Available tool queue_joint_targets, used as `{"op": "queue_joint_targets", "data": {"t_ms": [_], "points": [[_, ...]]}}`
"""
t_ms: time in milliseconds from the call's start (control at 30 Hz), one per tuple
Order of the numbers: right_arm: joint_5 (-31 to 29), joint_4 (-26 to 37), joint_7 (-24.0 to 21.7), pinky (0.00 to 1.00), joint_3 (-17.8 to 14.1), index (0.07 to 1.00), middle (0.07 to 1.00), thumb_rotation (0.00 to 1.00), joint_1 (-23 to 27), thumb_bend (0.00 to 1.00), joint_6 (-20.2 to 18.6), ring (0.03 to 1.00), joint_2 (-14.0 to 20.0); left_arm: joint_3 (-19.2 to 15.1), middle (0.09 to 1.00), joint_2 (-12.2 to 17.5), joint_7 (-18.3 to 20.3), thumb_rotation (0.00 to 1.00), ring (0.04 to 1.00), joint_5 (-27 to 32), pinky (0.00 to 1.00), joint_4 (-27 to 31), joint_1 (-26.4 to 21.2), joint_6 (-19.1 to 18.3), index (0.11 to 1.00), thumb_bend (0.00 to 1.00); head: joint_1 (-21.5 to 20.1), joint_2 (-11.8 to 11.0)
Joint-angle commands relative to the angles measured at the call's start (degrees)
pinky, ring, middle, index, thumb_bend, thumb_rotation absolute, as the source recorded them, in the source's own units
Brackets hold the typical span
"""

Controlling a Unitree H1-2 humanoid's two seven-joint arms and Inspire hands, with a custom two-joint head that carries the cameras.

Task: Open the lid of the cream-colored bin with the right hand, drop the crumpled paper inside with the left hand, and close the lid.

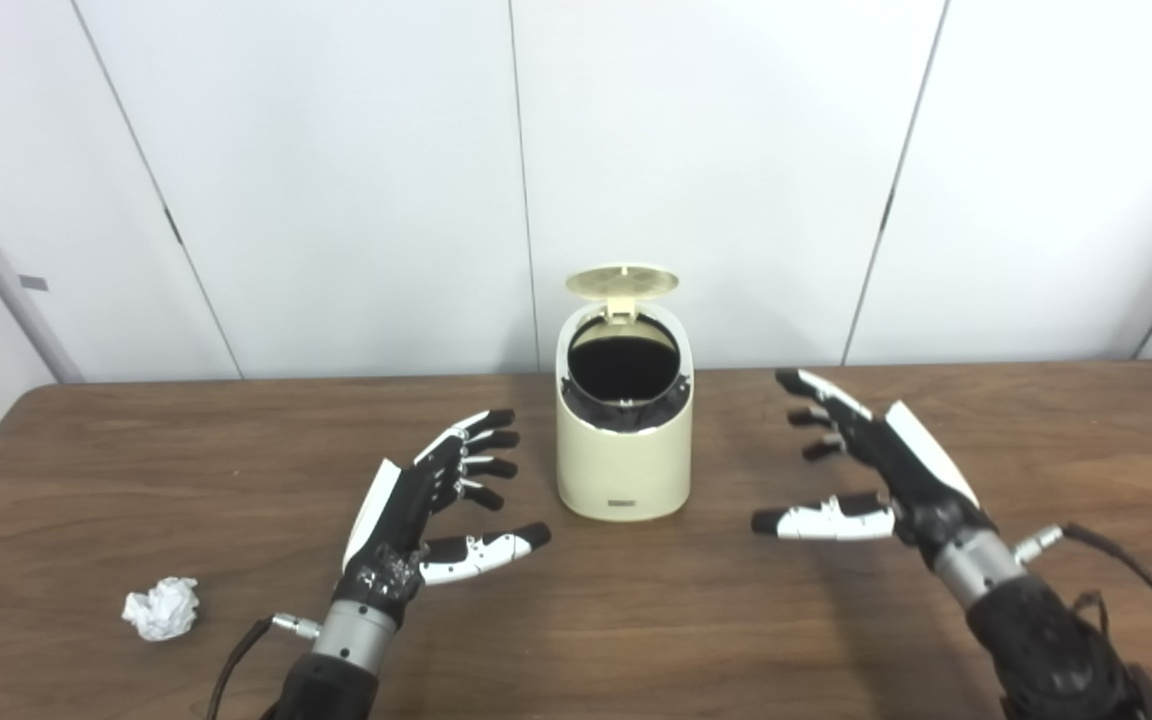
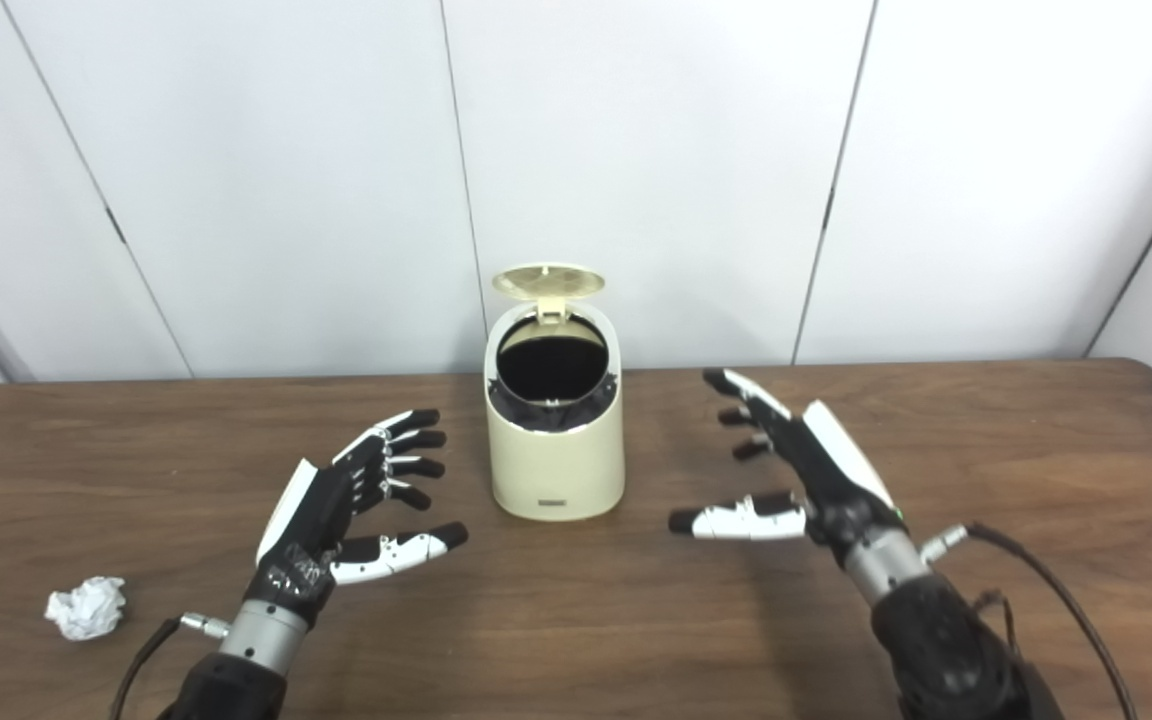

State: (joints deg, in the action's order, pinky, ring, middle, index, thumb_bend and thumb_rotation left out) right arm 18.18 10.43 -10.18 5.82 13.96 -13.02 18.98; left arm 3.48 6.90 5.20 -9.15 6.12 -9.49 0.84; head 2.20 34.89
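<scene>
Two hands hover over the brown table (image 1: 696, 620), and I read the scene from left to right. At lower left of the frame, the crumpled paper (image 1: 162, 607) lies alone on the tabletop, well apart from everything else. Next, my left hand (image 1: 428, 505) is spread wide and holds nothing, its fingers pointing toward the upper right. At centre, the cream-colored bin (image 1: 623, 445) stands upright near the table's far edge, its lid (image 1: 622, 281) tipped up at the back so that I can see the dark inside. At right of centre, my right hand (image 1: 871, 470) is likewise spread wide and empty, fingers pointing to upper left, clear of the bin.
</scene>
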Motion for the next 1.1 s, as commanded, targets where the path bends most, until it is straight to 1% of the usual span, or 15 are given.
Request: {"op": "queue_joint_targets", "data": {"t_ms": [0, 133, 200, 233, 300, 400, 433, 500, 567, 633, 700, 833, 900, 1000, 1067], "points": [[-0.51, 2.06, 0.52, 0.71, -1.12, 0.926, 0.935, 0.28, 1.39, 0.80, 1.79, 0.855, 0.73, -0.12, 0.796, -0.02, -0.67, 0.07, 0.712, -0.36, 0.58, 1.90, -2.03, 0.91, 0.846, 0.74, 2.56, -0.08], [-1.13, 1.01, 0.44, 0.70, -1.79, 0.926, 0.936, 0.25, 0.77, 0.80, 3.24, 0.844, 1.27, 0.62, 0.784, -0.76, -1.53, 0.07, 0.696, -1.98, 0.56, 1.46, -2.13, 1.72, 0.840, 0.74, 8.68, -0.58], [-1.40, 1.14, -0.02, 0.70, -2.13, 0.930, 0.938, 0.23, 0.57, 0.79, 3.51, 0.842, 1.88, 1.16, 0.781, -1.57, -2.02, 0.07, 0.691, -2.77, 0.55, 1.08, -2.24, 2.01, 0.837, 0.74, 13.13, -1.13], [-1.14, 1.38, -0.15, 0.71, -2.14, 0.934, 0.938, 0.22, 0.51, 0.79, 3.42, 0.842, 2.16, 1.40, 0.781, -1.99, -2.19, 0.07, 0.689, -2.94, 0.55, 0.84, -2.27, 2.03, 0.836, 0.74, 13.60, -1.20], [-0.71, 1.90, -0.38, 0.74, -2.16, 0.935, 0.937, 0.20, 0.47, 0.79, 3.20, 0.846, 2.65, 1.86, 0.787, -2.79, -2.54, 0.08, 0.694, -3.58, 0.56, 0.59, -2.32, 1.79, 0.837, 0.75, 17.48, -1.67], [-0.84, 2.89, -1.13, 0.80, -2.18, 0.945, 0.946, 0.16, 0.66, 0.76, 1.67, 0.870, 3.13, 2.12, 0.794, -3.49, -3.08, 0.10, 0.708, -4.79, 0.56, 1.02, -2.10, 1.17, 0.834, 0.77, 20.40, -2.25], [-0.15, 3.19, -1.04, 0.80, -2.03, 0.950, 0.952, 0.16, 0.72, 0.76, 1.30, 0.878, 3.20, 2.12, 0.796, -3.39, -3.27, 0.11, 0.716, -5.41, 0.56, 1.43, -1.91, 1.09, 0.832, 0.77, 20.40, -2.25], [1.07, 3.90, -0.89, 0.71, -1.79, 0.939, 0.941, 0.18, 0.92, 0.78, 0.46, 0.858, 3.13, 2.50, 0.796, -2.07, -3.77, 0.11, 0.720, -9.53, 0.56, 3.10, -1.32, 0.92, 0.832, 0.77, 22.07, -2.44], [0.93, 4.49, -1.14, 0.66, -1.79, 0.936, 0.929, 0.18, 1.10, 0.78, -0.04, 0.845, 2.89, 3.82, 0.793, 1.07, -3.89, 0.16, 0.723, -19.82, 0.57, 6.20, -0.69, -0.64, 0.845, 0.74, 22.53, -2.62], [0.74, 5.06, -1.46, 0.65, -1.79, 0.937, 0.948, 0.19, 1.22, 0.78, -0.46, 0.858, 2.78, 4.71, 0.788, 4.39, -1.40, 0.17, 0.708, -28.99, 0.58, 10.75, 0.07, -4.37, 0.859, 0.75, 23.11, -2.90], [1.04, 5.31, -1.60, 0.67, -1.72, 0.938, 0.955, 0.21, 1.34, 0.77, -0.60, 0.872, 2.96, 4.81, 0.783, 7.29, 2.23, 0.18, 0.695, -34.44, 0.57, 15.23, 0.72, -7.63, 0.864, 0.75, 23.82, -3.27], [1.17, 5.12, -1.64, 0.63, -1.87, 0.938, 0.950, 0.24, 1.37, 0.77, -0.64, 0.860, 3.12, 3.52, 0.808, 11.71, 9.73, 0.17, 0.723, -40.33, 0.58, 22.73, 1.52, -13.06, 0.844, 0.75, 24.36, -3.42], [1.13, 4.45, -1.47, 0.61, -1.89, 0.936, 0.946, 0.25, 1.46, 0.78, 0.06, 0.846, 3.23, 1.99, 0.803, 14.74, 15.27, 0.16, 0.725, -42.49, 0.56, 26.90, 1.37, -16.08, 0.821, 0.76, 24.92, -3.51], [1.43, 4.32, -1.66, 0.59, -1.72, 0.935, 0.940, 0.27, 1.71, 0.78, -0.10, 0.833, 3.46, 0.04, 0.783, 17.36, 20.64, 0.13, 0.712, -44.62, 0.53, 30.06, 0.78, -17.91, 0.775, 0.79, 25.44, -3.65], [1.83, 4.65, -1.88, 0.63, -1.54, 0.936, 0.939, 0.28, 1.95, 0.78, -0.34, 0.848, 3.68, -1.31, 0.766, 19.37, 23.89, 0.11, 0.689, -45.44, 0.54, 31.24, 0.16, -18.64, 0.743, 0.81, 25.71, -3.67]]}}
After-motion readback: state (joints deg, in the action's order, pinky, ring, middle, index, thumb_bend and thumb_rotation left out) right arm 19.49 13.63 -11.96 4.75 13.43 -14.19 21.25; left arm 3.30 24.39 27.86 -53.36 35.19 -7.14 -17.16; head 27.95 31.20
